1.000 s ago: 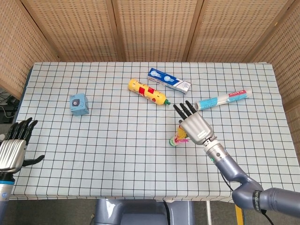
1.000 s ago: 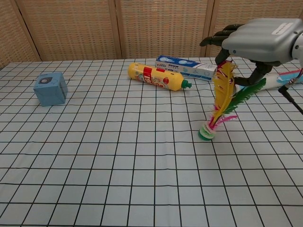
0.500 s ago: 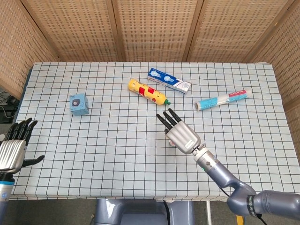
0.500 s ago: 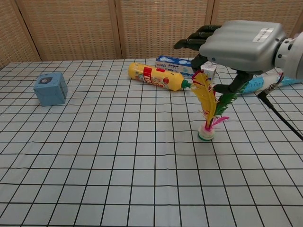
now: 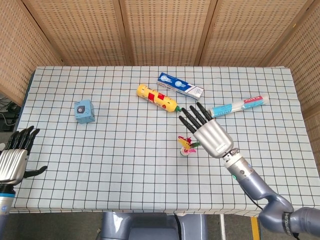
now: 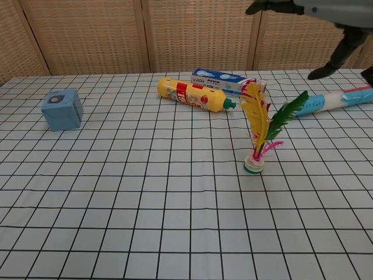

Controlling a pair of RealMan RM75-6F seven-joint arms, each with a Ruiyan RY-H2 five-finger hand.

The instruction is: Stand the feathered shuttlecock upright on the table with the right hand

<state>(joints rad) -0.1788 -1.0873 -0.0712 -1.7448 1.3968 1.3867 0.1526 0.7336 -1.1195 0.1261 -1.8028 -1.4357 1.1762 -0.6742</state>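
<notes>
The feathered shuttlecock (image 6: 259, 131) stands upright on its round base on the checked table (image 6: 145, 192), with yellow, green and pink feathers fanned upward. From above it shows as a small bright tuft, the shuttlecock (image 5: 187, 145). My right hand (image 5: 209, 132) hovers above and to the right of it, fingers spread, holding nothing; in the chest view only the right hand's (image 6: 326, 23) lower edge shows at the top. My left hand (image 5: 15, 155) hangs open off the table's left front corner.
A yellow bottle (image 6: 195, 95) and a blue-white toothpaste box (image 6: 227, 82) lie behind the shuttlecock. A roll of plastic wrap lies at the right. A blue cube (image 6: 60, 108) sits far left. Wicker screens back the table.
My right hand let go of the feathers and rose up and to the right. The shuttlecock went from leaning to standing upright alone. The left hand stayed still.
</notes>
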